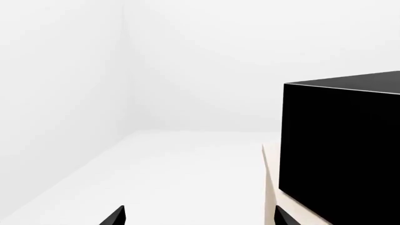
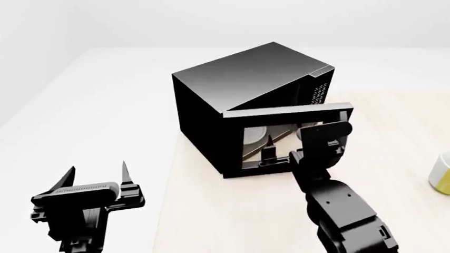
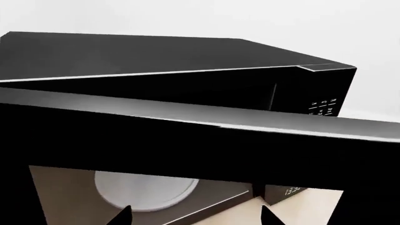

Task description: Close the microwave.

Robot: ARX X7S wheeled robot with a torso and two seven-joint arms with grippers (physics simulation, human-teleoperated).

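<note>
I am pressing my right gripper (image 2: pixel 281 153), fingers spread and holding nothing, against the door (image 2: pixel 292 113) of the microwave (image 2: pixel 246 79), half-open on the table (image 2: pixel 232 211), to swing it shut.

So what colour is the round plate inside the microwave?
White; the plate shows best in the right wrist view.

The large black boxy microwave (image 3: pixel 187 56) stands just beyond the two black fingertips (image 3: pixel 120 216) of the right gripper (image 3: pixel 195 216), which are spread apart. Its windowed black door (image 3: pixel 206 140) hangs partly open across the space ahead of them, very close to the tips, though contact cannot be judged. Through the window, past the fingertips, lies a white round plate (image 3: pixel 145 192), and beyond the door's far end is the white-marked keypad panel (image 3: pixel 322 108).
</note>
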